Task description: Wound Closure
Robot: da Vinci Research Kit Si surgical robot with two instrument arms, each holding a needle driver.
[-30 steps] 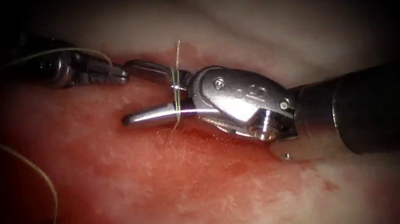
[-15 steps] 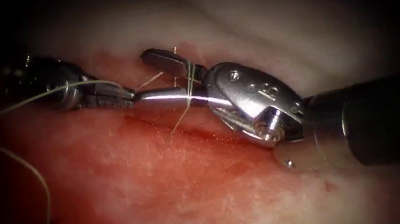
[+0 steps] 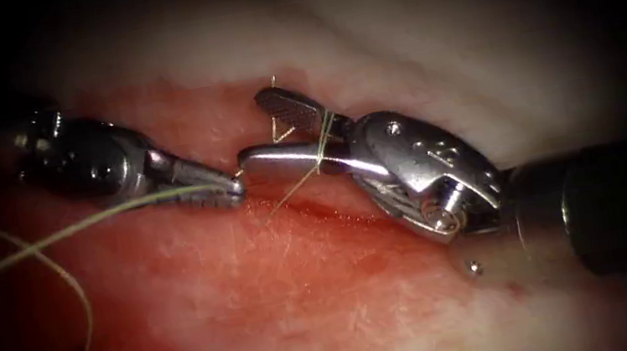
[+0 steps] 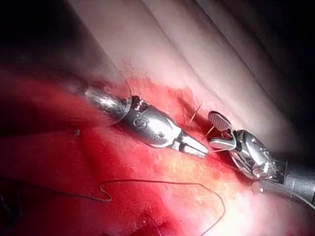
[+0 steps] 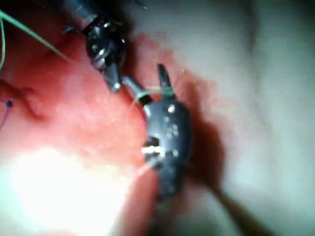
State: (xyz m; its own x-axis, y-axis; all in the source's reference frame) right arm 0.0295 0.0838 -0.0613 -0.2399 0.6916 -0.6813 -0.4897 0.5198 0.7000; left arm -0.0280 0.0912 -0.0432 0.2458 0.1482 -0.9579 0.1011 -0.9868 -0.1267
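Shifting rightward since earlier, the left tool is clamping the thread, its tip touching the right tool, whose jaws are gaping around thread strands over the cut.

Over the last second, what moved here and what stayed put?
The right tool's claw has shifted right and closed somewhat, still open, thread lying between its jaws. The left tool's claw has slid rightward and lower, shut on the thread, whose long strand now trails lower to the left. The tissue and its cut stayed put.
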